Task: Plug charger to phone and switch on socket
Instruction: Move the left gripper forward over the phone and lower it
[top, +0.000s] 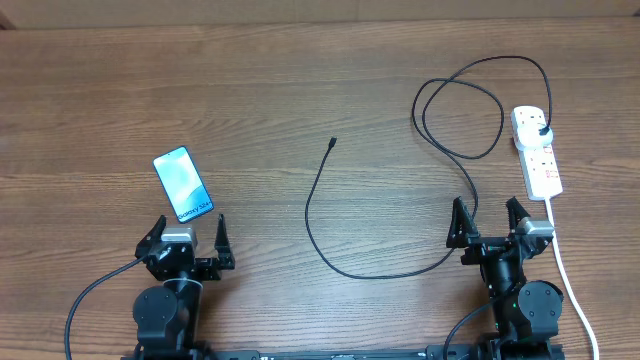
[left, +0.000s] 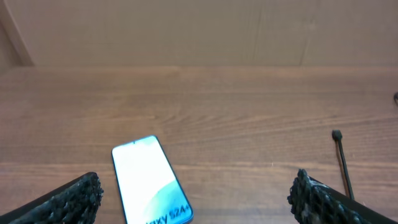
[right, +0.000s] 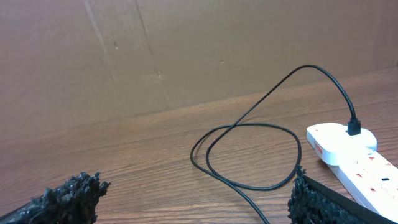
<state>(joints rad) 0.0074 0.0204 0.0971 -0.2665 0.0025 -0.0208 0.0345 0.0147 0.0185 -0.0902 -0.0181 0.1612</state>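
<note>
Starting step, I judge: my left tool (top: 188, 226) rests apart and empty just in front of the lit phone (top: 183, 184). The charger (top: 308, 215) lies on the surface (top: 250, 90), its connector tip (top: 332, 142) loose and well apart from the phone. My right tool (top: 486, 210), also apart, sits near the socket (top: 538, 150), the plug (top: 541, 131) already in. Next calls for pinching the phone.

Overhead view: brown wood-grain table top (top: 300, 80) edge to edge, grain running left-right, soft even light. Wrist views: behind the table's far edge stands a plain tan flat-panel wall (right: 186, 50) w/ vertical & slanted seams, matte.
</note>
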